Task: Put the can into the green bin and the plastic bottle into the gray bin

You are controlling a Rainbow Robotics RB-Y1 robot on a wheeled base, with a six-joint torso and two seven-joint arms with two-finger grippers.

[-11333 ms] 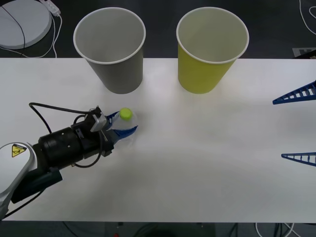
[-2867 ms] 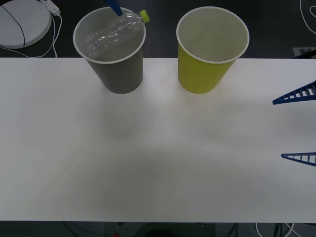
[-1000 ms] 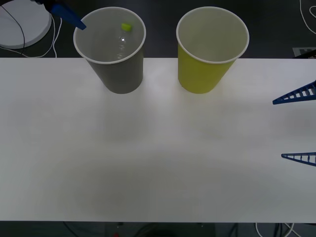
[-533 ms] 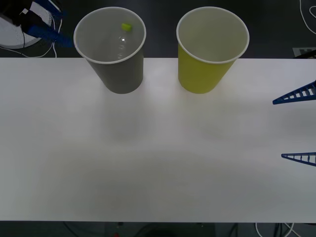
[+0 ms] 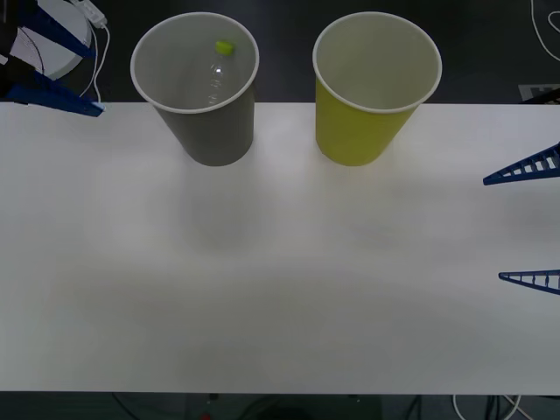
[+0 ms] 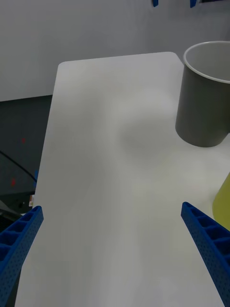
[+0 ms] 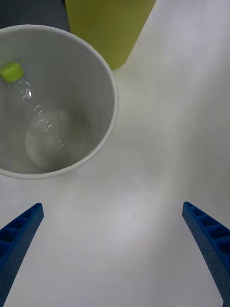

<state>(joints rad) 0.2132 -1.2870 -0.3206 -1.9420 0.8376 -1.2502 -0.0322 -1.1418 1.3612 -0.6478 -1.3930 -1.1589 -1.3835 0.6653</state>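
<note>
Two bins: gray bin (image 5: 194, 83) on the left, green bin (image 5: 376, 83) on the right, side by side at table (image 5: 280, 262) far edge, apart.
One bottle (image 7: 33, 108): clear, crinkled, lime cap; inside gray bin, leaning on its wall, cap up.
Green bin: pale inside, nothing seen in it.
Left gripper (image 5: 48, 61): left of gray bin, at table's far left corner, fingers spread, holding nothing.
Right gripper (image 5: 529, 223): over table's right edge, fingers spread, holding nothing.
</note>
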